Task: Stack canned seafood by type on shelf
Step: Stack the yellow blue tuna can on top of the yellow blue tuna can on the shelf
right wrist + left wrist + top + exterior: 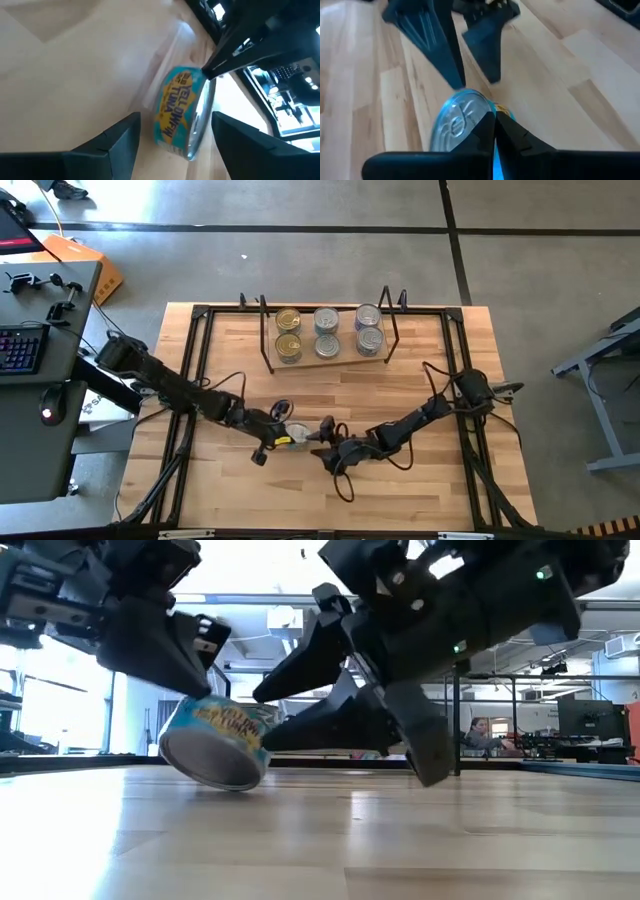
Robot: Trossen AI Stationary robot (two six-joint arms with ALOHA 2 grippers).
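The left gripper (280,434) is pinching a tilted, blue-labelled round silver tuna tin (218,740) over the wooden tabletop (420,490), its far side hidden. The right gripper (322,442), jaws spread, is facing it. Six tins are sitting on the light-wood shelf (330,360).

Two dark jointed arms with black trailing cables end in tapered, ribbed black fingers (427,35).

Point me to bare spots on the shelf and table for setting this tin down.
The shelf has a bare strip left of the six stacked tins; its right end is full. The tabletop is bare across the near edge and right of the right arm. Mid-table is crowded: the left gripper holds the tuna tin tilted, the open right gripper beside it.
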